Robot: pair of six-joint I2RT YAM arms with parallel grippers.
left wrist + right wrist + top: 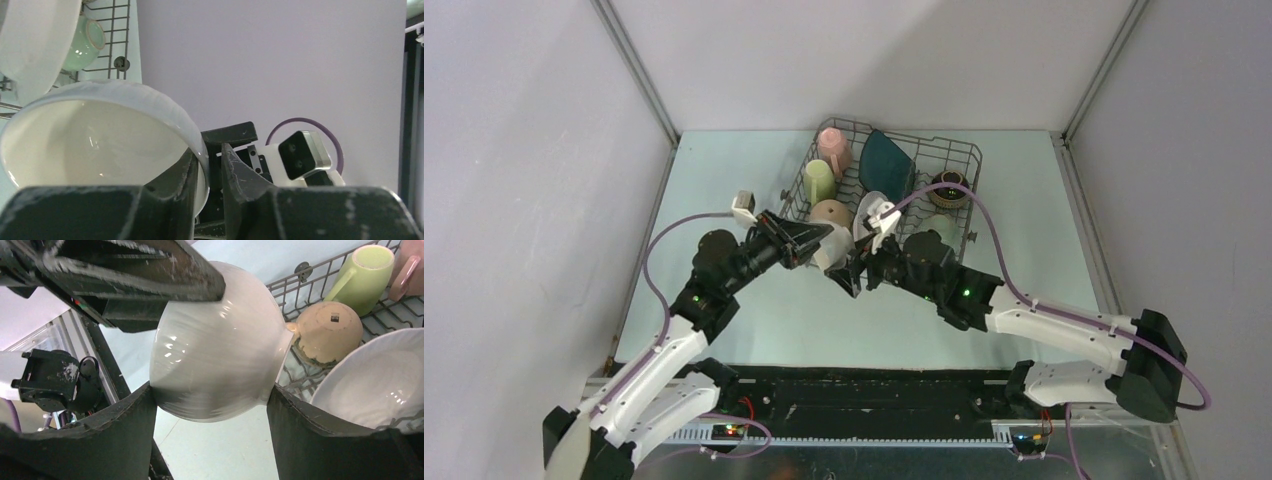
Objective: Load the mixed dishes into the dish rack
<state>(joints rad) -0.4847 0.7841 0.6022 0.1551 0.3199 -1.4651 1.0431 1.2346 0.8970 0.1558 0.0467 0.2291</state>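
The white bowl (829, 250) hangs above the table just in front of the dish rack (954, 148). My left gripper (817, 240) is shut on its rim (202, 150), one finger inside and one outside. My right gripper (854, 272) reaches in from the right, and both its fingers press the bowl's sides (215, 360). In the rack stand the pink mug (833, 145), light-green mug (818, 180), tan mug (829, 212), dark teal plate (886, 165), white plate (869, 210), dark brown bowl (947, 188) and pale green bowl (85, 42).
The rack's near left corner (300, 270) lies close behind the bowl, with the tan mug (327, 330) and white plate (380, 380) right beside my right fingers. Grey walls enclose the pale table (724, 180) on three sides.
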